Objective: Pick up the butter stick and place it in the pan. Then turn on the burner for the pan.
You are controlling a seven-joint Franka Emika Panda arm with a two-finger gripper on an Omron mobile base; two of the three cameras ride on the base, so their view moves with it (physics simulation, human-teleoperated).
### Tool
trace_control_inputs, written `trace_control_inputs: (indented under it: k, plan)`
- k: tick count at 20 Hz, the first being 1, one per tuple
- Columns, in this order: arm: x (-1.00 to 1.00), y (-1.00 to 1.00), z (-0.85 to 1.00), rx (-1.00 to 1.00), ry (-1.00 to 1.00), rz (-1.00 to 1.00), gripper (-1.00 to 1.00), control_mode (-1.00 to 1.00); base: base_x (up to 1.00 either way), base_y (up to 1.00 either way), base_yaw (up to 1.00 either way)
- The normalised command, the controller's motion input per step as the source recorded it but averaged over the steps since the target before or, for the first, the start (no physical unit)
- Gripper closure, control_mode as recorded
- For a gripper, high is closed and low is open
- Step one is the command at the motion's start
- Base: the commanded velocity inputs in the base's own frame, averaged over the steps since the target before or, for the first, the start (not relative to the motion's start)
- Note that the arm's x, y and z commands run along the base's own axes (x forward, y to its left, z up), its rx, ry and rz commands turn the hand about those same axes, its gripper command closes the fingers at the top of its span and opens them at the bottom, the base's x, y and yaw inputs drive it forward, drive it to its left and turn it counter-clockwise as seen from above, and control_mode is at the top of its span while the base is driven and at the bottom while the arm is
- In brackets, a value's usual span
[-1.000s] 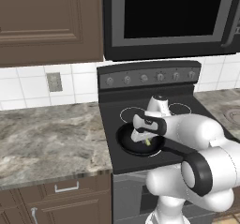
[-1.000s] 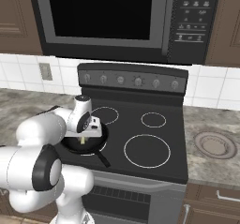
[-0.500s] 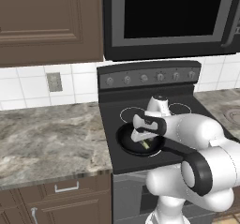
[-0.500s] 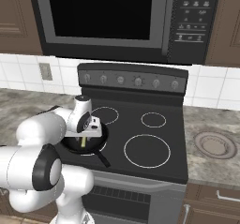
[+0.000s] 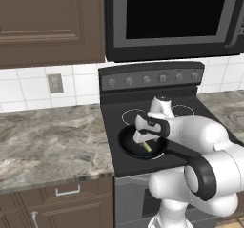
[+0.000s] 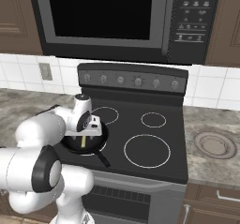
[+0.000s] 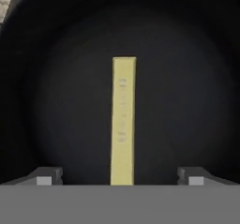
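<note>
Butter stick [image 7: 123, 124] flat on the floor of the pan [image 7: 56, 101], on the stove's [image 6: 178, 124] near left burner. Gripper [image 7: 120, 176] just above, fingers spread wide, clear of the stick. Faint lettering on the butter, too blurred to read.

Even flat rendered light, soft shadows, no glare; hand view dim, blurry.

tool [image 7: 120, 175] opened, butter stick [image 7: 123, 120] released in pan [image 7: 56, 78]
</note>
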Motion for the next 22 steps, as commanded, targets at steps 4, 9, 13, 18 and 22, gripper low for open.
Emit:
trace_control_inputs:
  k: [4, 9, 13, 18, 22]
  plan:
    - [-0.01, 0.00, 0.36, 0.00, -0.12, 0.00, -1.00, -1.00, 0.00, 0.00, 0.00]
    - [0.00, 0.02, 0.38, 0.00, -0.15, 0.00, -1.00, -1.00, 0.00, 0.00, 0.00]
    - [0.00, 0.12, 0.21, 0.00, -0.14, 0.00, -1.00, -1.00, 0.00, 0.00, 0.00]
    - [0.00, 0.00, 0.25, 0.00, -0.14, 0.00, -1.00, -1.00, 0.00, 0.00, 0.00]
    - [0.00, 0.00, 0.23, 0.00, -0.16, 0.00, -1.00, -1.00, 0.00, 0.00, 0.00]
